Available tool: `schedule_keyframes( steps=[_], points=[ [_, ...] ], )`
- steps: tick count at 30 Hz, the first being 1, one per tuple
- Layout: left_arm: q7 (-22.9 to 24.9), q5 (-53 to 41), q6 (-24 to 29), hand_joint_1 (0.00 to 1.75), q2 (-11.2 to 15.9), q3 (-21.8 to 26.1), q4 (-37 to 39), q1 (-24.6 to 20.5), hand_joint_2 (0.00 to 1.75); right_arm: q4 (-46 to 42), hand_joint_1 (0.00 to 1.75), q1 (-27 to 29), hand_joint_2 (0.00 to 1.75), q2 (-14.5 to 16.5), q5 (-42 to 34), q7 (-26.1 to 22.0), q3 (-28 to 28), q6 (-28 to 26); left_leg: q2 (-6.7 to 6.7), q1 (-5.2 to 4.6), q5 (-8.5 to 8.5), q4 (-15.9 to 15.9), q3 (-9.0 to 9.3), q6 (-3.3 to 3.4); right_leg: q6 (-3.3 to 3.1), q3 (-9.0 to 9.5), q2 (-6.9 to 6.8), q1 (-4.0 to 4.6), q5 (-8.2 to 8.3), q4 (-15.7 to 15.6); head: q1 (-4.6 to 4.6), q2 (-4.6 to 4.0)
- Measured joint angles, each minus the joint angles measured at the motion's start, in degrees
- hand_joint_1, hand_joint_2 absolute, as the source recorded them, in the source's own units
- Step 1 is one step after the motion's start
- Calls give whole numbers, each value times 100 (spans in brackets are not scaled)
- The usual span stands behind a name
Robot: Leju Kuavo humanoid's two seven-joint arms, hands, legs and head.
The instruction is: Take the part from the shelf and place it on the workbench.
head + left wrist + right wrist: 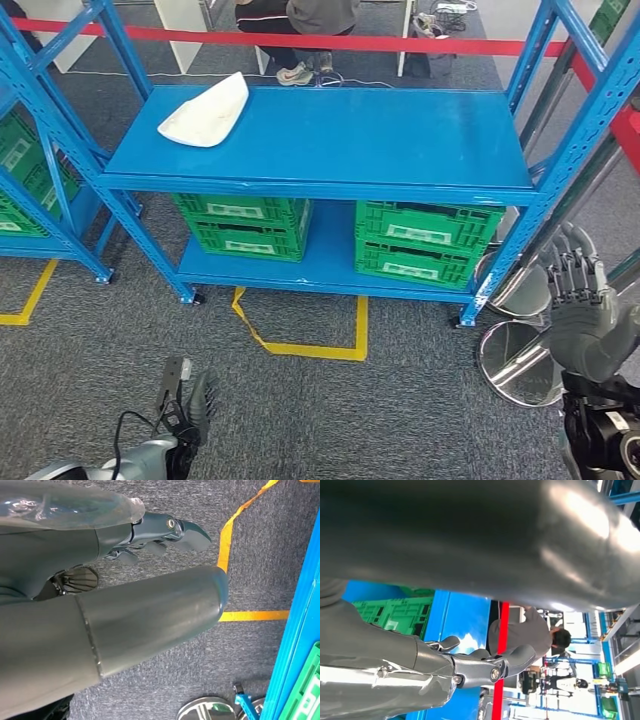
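The white part [205,112] is lying on the top board of the blue shelf [362,140], near its back left corner, with bare blue board stretching away to the right of it and nothing standing between it and the front edge. Below, on the lower board, two stacks of green crates are sitting — a left stack [245,226] and a right stack [424,242] — well apart, with a strip of bare board between them; what is inside them cannot be told from here. A second blue rack [34,165] with more green crates is standing just to the left.

The left robot hand [189,405] is hanging low over the grey carpet, fingers apart and holding nothing; in its wrist view the thumb [151,615] and darker fingers [170,530] are spread over the floor. The right robot hand [581,300] is raised beside the shelf's right front post, fingers apart and upright, also holding nothing, and well away from the part.

Yellow tape [302,340] is marking an outline on the carpet just in front of the shelf. Round metal bases [521,360] are lying on the floor by the right post, close under the right robot hand. A red tape barrier [302,40] is running behind the shelf, and past it a person [302,25] is sitting — feet just behind the shelf's back edge.
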Motion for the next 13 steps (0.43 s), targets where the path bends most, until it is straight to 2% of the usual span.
schedule_keyframes(
  steps=[13],
  points=[
    [-6, 18, -2, 0, 0, 0, 1, 1, 0, 51, 0, 3, 0, 0, 129, 173, 5, -186, -2, -23, -5, 9, -2, -1, 6, 13, -2, -13, 6, -17, 0, 0]
  ],
)
